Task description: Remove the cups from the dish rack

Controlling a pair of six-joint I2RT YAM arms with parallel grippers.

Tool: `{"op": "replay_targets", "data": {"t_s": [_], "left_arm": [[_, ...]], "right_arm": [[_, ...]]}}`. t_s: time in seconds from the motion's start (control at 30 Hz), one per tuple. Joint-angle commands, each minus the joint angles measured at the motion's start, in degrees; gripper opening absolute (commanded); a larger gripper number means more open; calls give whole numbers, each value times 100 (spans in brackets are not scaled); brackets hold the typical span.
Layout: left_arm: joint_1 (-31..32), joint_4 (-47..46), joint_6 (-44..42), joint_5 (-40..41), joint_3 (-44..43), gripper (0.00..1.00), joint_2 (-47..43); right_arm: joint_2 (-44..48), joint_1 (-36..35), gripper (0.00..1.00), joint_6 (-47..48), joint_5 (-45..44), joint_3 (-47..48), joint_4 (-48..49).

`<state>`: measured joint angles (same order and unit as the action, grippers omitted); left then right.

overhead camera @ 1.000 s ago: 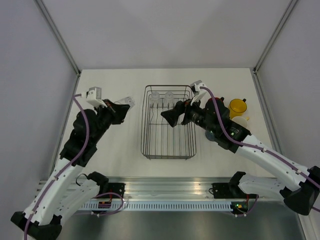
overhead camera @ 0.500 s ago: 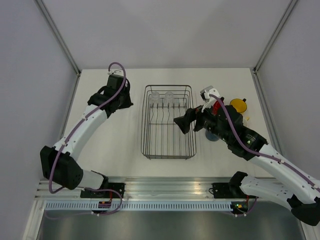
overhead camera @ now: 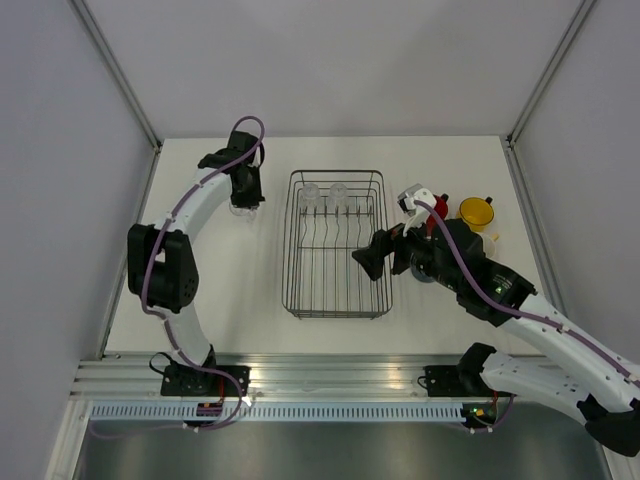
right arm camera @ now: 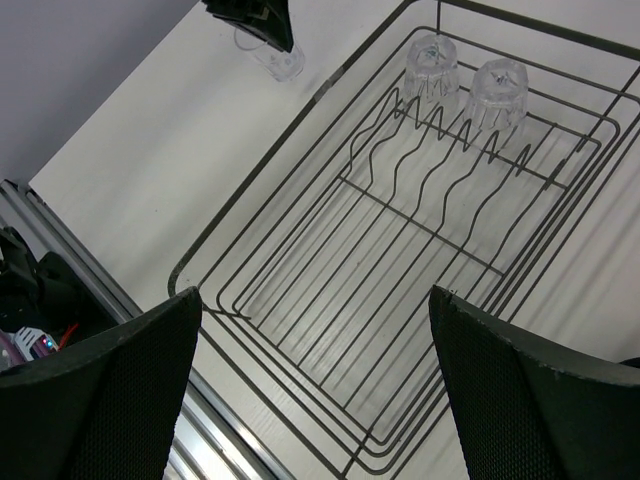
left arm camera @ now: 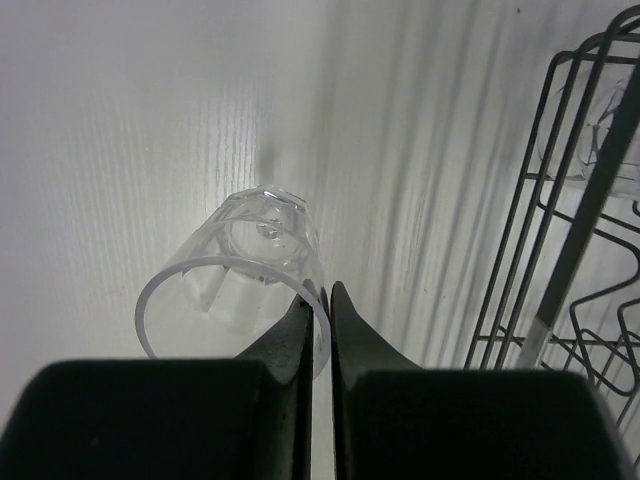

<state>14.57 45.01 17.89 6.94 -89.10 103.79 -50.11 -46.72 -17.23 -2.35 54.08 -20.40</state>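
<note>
Mugs [overhead camera: 476, 213] stand right of the rack [overhead camera: 289, 250], two glasses [right arm camera: 433, 62] inside; my left end effector [left arm camera: 320, 300] pinches a third glass [left arm camera: 245, 270], my right end effector [overhead camera: 372, 262] released.

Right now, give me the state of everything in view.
Dish rack: nearly unloaded.
Two racked tumblers: upside down at its far end.
Third tumbler: pinched at its rim, outside the rack.
Yellow mug: upright, right of the rack.
Left fingers: shut on the third tumbler.
Right fingers: open, empty.

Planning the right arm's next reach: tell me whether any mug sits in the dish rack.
No, the right wrist view shows only two clear tumblers in the dish rack.
</note>
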Motion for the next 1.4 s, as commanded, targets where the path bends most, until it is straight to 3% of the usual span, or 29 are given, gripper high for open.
{"op": "replay_targets", "data": {"t_s": [0.0, 0.57, 0.83, 0.93, 0.97, 1.07, 1.2, 1.23, 1.27, 1.37], "left_arm": [[-6, 157, -269, 18, -415, 2, 334], [-59, 78, -321, -255, -907, 8, 1530], [-51, 86, -198, -377, -864, 33, 1215], [-51, 86, -119, -351, -802, 48, 943], [-51, 86, -93, -334, -785, 56, 741], [-51, 86, -5, -325, -671, 69, 241], [-51, 60, 126, -316, -381, 81, -524], [-51, 17, 179, -281, -293, 87, -752], [-42, -36, 232, -255, -205, 99, -972], [-33, -221, 338, -220, 304, 100, -1965]], "right_arm": [[168, -13, 98, 62, 217, -126, 72], [203, -21, 98, 115, 130, -328, -7], [-42, -13, 98, 107, -81, -381, 159], [-209, -13, 98, -7, -265, -390, 291], [-262, -13, 98, -69, -405, -381, 317], [-587, -13, 98, -323, -756, -163, 406], [-1359, -4, 98, -683, -1389, 224, 414], [-1501, -13, 98, -798, -1556, 304, 397], [-1650, -13, 98, -895, -1758, 391, 362], [-2239, -4, 98, -1045, -2260, 752, 335]]}}
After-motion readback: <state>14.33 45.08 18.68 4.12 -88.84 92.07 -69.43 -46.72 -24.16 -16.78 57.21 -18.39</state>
